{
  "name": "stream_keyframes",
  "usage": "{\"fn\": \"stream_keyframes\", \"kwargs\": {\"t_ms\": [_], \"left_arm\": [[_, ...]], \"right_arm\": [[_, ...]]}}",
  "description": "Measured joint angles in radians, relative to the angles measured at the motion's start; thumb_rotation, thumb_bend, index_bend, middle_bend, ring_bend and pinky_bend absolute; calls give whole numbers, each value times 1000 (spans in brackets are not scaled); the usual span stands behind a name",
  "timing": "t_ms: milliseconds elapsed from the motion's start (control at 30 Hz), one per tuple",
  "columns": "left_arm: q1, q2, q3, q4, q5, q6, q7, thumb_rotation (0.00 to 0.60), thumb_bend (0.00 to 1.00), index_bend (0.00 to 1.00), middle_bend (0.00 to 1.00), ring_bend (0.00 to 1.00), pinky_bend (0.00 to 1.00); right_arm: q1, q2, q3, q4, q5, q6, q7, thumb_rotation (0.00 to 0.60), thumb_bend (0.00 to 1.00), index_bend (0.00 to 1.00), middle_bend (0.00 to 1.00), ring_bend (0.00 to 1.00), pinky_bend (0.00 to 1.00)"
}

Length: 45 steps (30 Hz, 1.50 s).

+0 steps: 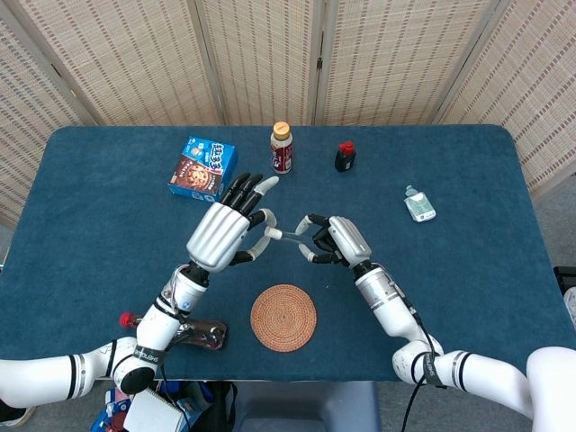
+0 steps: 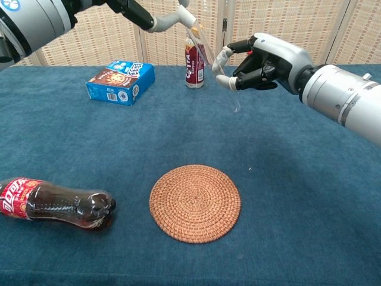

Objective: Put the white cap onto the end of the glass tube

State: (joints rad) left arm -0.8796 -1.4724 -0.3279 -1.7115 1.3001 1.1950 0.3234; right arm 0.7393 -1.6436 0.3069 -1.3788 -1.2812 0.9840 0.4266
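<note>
The right hand (image 2: pixel 262 59) pinches the glass tube (image 2: pixel 217 71), tilted in the air over the table's (image 1: pixel 468 270) middle. The left hand (image 1: pixel 220 232) pinches the white cap (image 2: pixel 189 16) at the tube's upper end. A dark-filled cola bottle (image 2: pixel 56 205) lies near the front left corner.

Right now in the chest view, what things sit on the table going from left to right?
Cola bottle lying on its side → blue box → woven coaster. The small brown bottle at the back overlaps the coaster's span, so I left it out.
</note>
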Motion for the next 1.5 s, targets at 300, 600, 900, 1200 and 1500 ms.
{"fn": "stream_keyframes", "kwargs": {"t_ms": [300, 600, 900, 1200, 1500], "left_arm": [[-5, -12, 11, 26, 23, 7, 23, 600, 465, 541, 77, 0, 0], [-8, -37, 25, 66, 52, 26, 71, 600, 465, 546, 77, 0, 0], [-9, -50, 32, 89, 59, 33, 111, 600, 465, 554, 77, 0, 0], [-8, -55, 40, 106, 68, 38, 158, 600, 465, 565, 77, 0, 0], [-4, -57, 45, 122, 96, 61, 207, 600, 465, 575, 77, 0, 0]], "right_arm": [[2, -1, 2, -3, 11, -8, -3, 600, 543, 886, 1000, 1000, 1000], [6, -18, 12, -4, 27, -7, -10, 600, 548, 891, 1000, 1000, 1000], [4, -30, 20, -7, 55, -5, -28, 600, 559, 895, 1000, 1000, 1000], [3, -43, 36, -14, 98, -5, -63, 600, 576, 895, 1000, 1000, 1000], [3, -51, 49, -25, 133, -6, -98, 600, 583, 895, 1000, 1000, 1000]]}}
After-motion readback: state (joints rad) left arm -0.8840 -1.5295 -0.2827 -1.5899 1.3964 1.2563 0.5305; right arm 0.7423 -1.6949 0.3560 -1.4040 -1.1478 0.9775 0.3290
